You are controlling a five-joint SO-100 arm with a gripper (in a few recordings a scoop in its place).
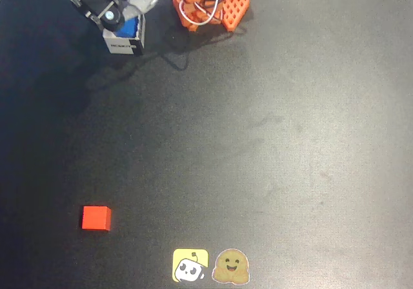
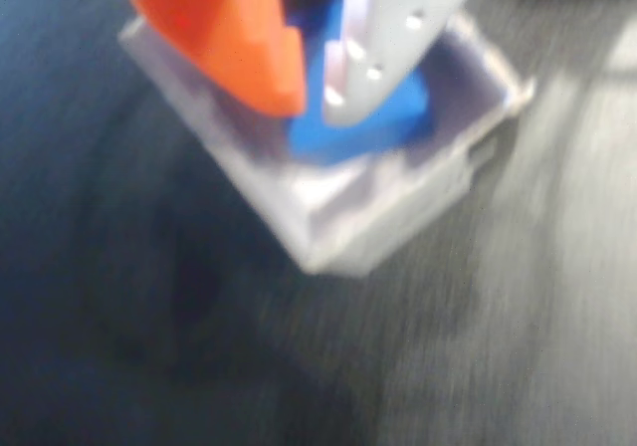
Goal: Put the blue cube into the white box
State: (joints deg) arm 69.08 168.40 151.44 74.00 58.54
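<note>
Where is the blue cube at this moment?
The blue cube sits inside the white box, below the tool's fingers in the wrist view; in the overhead view, that box is top left, beside the orange arm base.

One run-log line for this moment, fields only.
gripper: over white box, closed, empty | blue cube: inside box, below fingers | red cube: on table, far from box | stage: placement
</note>
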